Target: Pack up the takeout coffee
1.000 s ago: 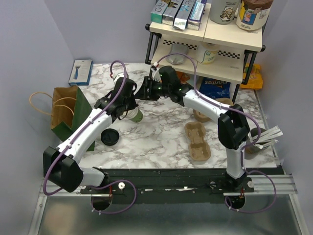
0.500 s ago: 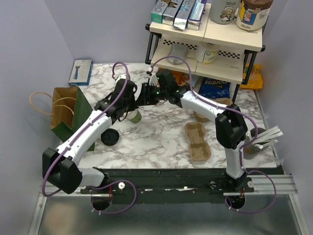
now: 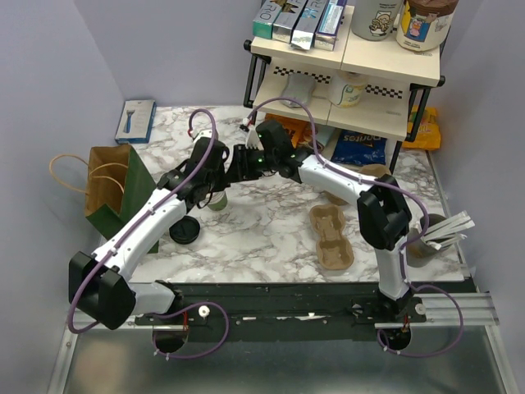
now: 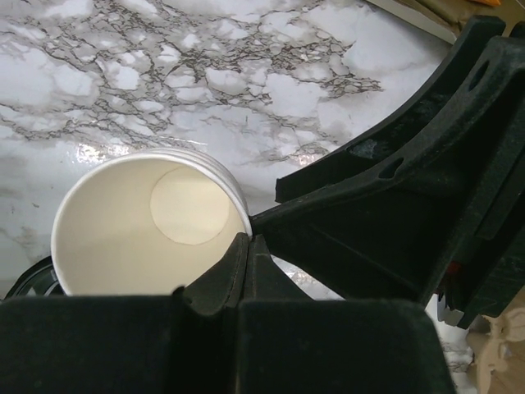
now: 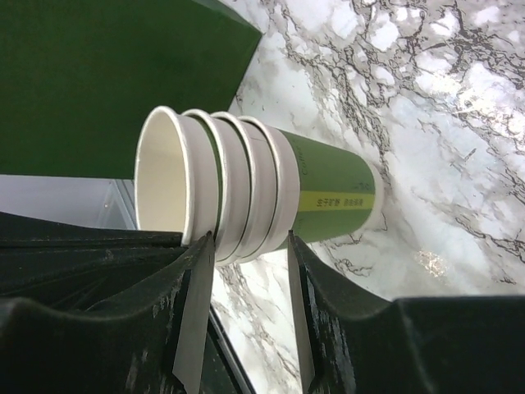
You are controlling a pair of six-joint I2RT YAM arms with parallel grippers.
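Marble table (image 3: 271,222), left of centre: the left end effector (image 4: 244,261) stays pinched on the rim of the green cups (image 5: 328,193). The right end effector (image 5: 246,242) has swung in to straddle them, grip unclear. Probably peeling one off.

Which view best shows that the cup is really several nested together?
Right wrist: the cups appear side-on, several cream rims stacked one inside another. The left wrist view looks straight down into the top one, showing only its cream inside. The top view shows just a sliver, mostly hidden.
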